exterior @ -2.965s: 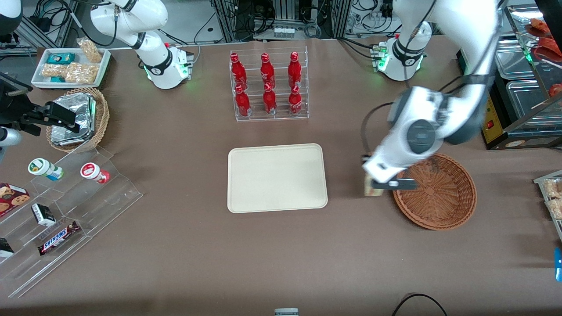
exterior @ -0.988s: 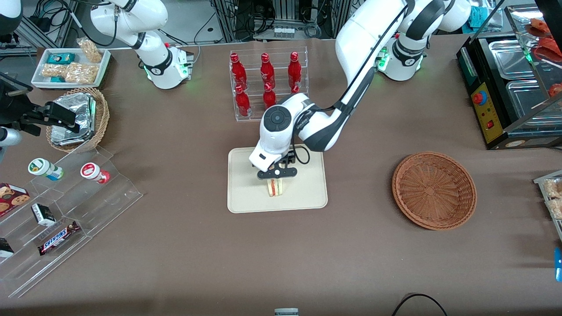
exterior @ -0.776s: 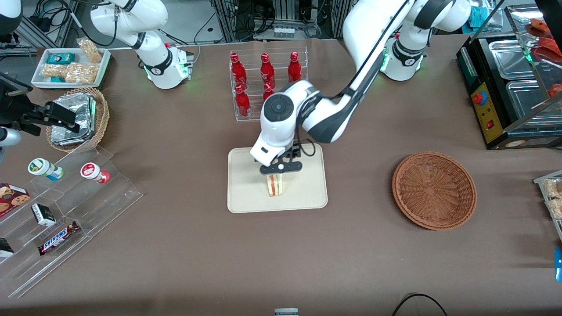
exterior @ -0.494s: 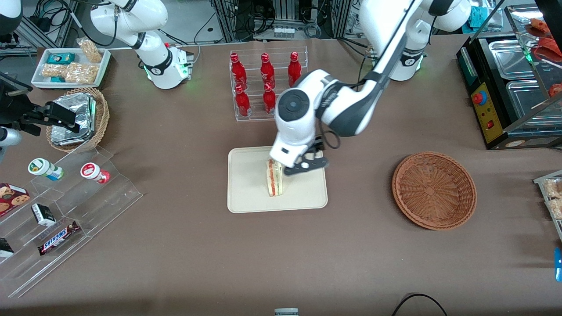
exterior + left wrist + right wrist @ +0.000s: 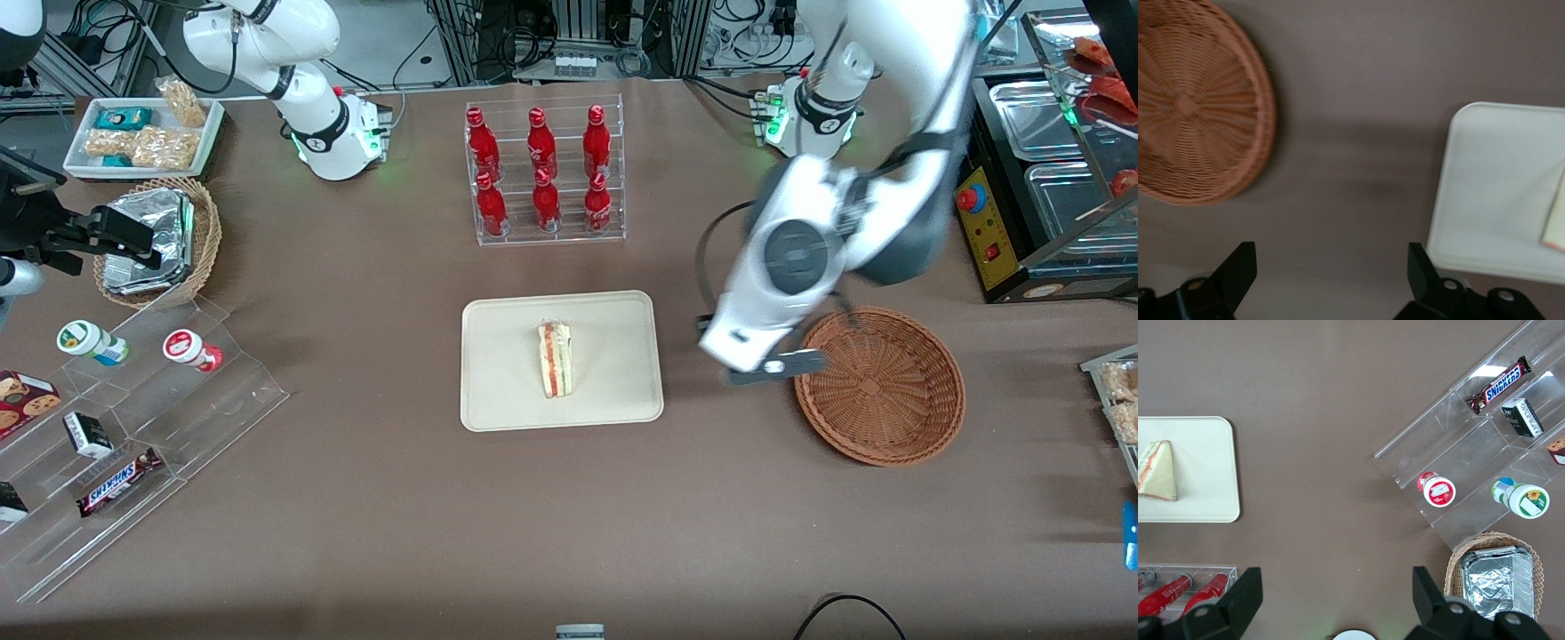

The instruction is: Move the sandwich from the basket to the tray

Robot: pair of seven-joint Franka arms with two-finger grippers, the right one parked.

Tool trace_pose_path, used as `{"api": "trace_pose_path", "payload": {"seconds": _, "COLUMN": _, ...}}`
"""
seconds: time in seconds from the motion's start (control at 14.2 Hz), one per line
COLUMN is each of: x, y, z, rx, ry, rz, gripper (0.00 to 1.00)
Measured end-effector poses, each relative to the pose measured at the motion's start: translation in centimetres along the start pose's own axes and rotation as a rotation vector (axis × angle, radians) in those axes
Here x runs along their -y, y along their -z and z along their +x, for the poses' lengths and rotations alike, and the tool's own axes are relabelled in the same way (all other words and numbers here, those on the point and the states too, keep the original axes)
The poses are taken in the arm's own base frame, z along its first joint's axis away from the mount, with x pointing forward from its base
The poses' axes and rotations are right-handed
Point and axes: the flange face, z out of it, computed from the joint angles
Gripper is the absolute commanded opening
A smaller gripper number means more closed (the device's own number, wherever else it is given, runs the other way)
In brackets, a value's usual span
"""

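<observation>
Brown table, gripper [image 5: 775, 367] wide, between tray [image 5: 498, 400] and basket [image 5: 933, 427], sandwich [image 5: 555, 359] on tray

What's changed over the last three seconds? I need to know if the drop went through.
The gripper carried the sandwich from beside the basket to the tray, set it down and let go. The arm then swung back toward the basket; the gripper is now open and empty, over the table between tray and basket. The basket, tray and bottle rack stayed put.
</observation>
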Motion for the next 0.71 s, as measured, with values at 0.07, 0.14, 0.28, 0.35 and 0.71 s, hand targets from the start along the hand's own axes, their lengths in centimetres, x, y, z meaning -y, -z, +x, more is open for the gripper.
{"api": "trace_pose_path", "payload": {"seconds": 0.07, "x": 3.4, "y": 1.2, "z": -0.3, "rx": 0.022, "ry": -0.049, "rz": 0.000, "gripper": 1.00}}
{"api": "trace_pose_path", "payload": {"seconds": 0.14, "x": 6.5, "y": 2.5, "z": -0.8, "rx": 0.044, "ry": -0.096, "rz": -0.002, "gripper": 1.00}}
{"api": "trace_pose_path", "payload": {"seconds": 0.28, "x": 11.7, "y": 5.2, "z": -1.5, "rx": 0.052, "ry": -0.185, "rz": -0.021, "gripper": 1.00}}
{"api": "trace_pose_path", "payload": {"seconds": 0.35, "x": 13.8, "y": 6.6, "z": -1.9, "rx": 0.040, "ry": -0.220, "rz": -0.032, "gripper": 1.00}}
{"api": "trace_pose_path", "payload": {"seconds": 0.71, "x": 24.2, "y": 13.5, "z": -3.6, "rx": -0.073, "ry": -0.216, "rz": -0.075, "gripper": 1.00}}
